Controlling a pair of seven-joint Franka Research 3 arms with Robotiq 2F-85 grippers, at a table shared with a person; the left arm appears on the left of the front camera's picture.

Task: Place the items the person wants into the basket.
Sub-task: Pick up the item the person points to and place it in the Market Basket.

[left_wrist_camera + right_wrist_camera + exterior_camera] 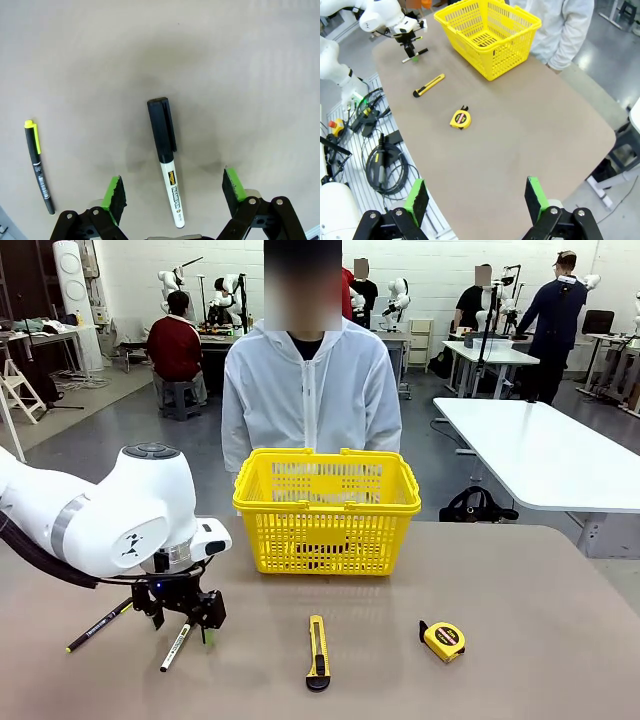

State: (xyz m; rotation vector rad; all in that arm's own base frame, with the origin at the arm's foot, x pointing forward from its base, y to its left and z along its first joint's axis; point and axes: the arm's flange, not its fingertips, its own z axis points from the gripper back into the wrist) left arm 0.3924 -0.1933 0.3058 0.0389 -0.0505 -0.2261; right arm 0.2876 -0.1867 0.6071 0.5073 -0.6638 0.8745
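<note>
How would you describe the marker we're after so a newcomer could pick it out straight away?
From the yellow basket at the table's far side, look to the near left, where the left gripper hangs open. The white marker lies on the table between its fingers. Unlike the yellow-tipped black pen beside it, its body is white with a black cap.

Bright, even ceiling light fills the room, and the table [540, 640] in front of the basket [325, 510] takes it flat, without glare. Left of the basket, a soft grey shadow pools beneath the left gripper [185, 628] around the marker [166, 162]. Close things look sharp; behind the basket the room softens slightly. The right wrist view bows the table's edges around the basket.
</note>
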